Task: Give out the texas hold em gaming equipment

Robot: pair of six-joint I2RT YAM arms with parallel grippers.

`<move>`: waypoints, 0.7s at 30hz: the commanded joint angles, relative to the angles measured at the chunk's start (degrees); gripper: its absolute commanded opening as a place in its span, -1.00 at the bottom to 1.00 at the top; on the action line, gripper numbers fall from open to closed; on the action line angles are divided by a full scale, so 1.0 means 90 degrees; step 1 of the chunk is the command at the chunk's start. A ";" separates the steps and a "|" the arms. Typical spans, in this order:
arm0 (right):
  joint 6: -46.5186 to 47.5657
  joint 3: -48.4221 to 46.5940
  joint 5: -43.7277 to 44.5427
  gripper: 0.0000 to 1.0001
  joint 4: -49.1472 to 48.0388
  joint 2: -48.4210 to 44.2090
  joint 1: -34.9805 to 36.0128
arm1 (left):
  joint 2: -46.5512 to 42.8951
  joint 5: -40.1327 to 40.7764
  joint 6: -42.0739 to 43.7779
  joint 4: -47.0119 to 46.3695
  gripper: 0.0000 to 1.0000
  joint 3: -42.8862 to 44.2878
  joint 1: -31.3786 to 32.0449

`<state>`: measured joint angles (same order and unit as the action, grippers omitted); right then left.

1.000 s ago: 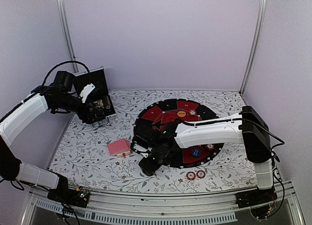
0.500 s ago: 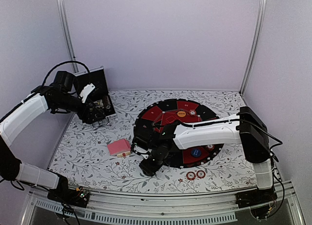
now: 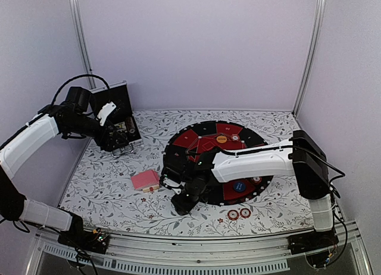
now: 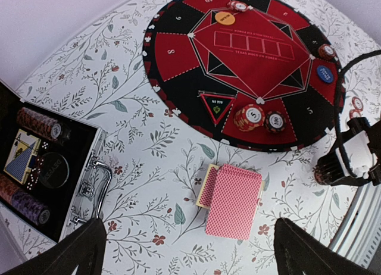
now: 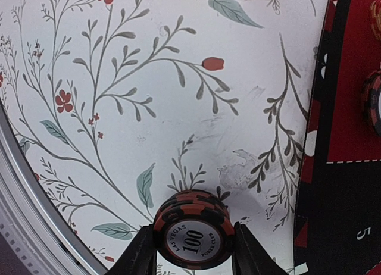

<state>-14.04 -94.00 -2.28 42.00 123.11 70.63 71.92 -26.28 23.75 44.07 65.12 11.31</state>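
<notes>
The right gripper (image 5: 191,254) is grabbing a chip stack (image 5: 191,234) that sits on the flowery cloth (image 5: 149,108), just beside the round game mat (image 5: 351,186). Its fingers are half closed and press both sides of the stack. Next it probably has to lift the stack straight up. The left gripper (image 4: 197,254) is wide open and holds nothing.

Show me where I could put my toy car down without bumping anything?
Bare cloth lies between the black case and the round mat, and left of the pink cards toward the front corner. It's crowded at the mat's near edge, where the right gripper holds chips.
</notes>
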 commanded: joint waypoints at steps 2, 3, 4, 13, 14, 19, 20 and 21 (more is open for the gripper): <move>0.0027 -0.0069 0.0098 -0.40 0.0073 -0.0096 0.0046 | -0.0014 -0.0001 -0.0002 0.0015 0.99 0.0108 0.0062; 0.0027 -0.0102 0.0127 -0.43 0.0100 -0.0127 0.0052 | -0.0020 -0.0008 -0.0002 0.0015 0.99 0.0113 0.0062; 0.0027 -0.0155 0.0151 -0.44 0.0129 -0.0173 0.0052 | -0.0015 -0.0009 -0.0004 0.0015 0.99 0.0117 0.0062; 0.0057 -0.0426 0.0491 -0.45 0.0413 -0.0450 0.0034 | -0.0013 -0.0027 -0.0021 0.0015 0.99 0.0128 0.0062; 0.0057 -0.0455 0.0504 -0.45 0.0431 -0.0469 0.0023 | -0.0008 -0.0029 -0.0024 0.0011 0.99 0.0127 0.0057; -0.0035 -0.0508 0.0434 -0.50 0.0431 -0.0650 -0.0185 | -0.0013 -0.0015 -0.0031 0.0020 0.99 0.0142 0.0059; -0.0047 -0.0512 0.0436 -0.51 0.0426 -0.0705 -0.0254 | -0.0019 -0.0011 -0.0031 0.0016 0.99 0.0146 0.0061; -0.0050 -0.0513 0.0437 -0.52 0.0431 -0.0745 -0.0334 | -0.0022 -0.0007 -0.0029 0.0017 0.99 0.0147 0.0062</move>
<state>-14.09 -97.14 0.95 45.39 120.20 69.80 71.92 -26.28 23.73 44.07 65.12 11.31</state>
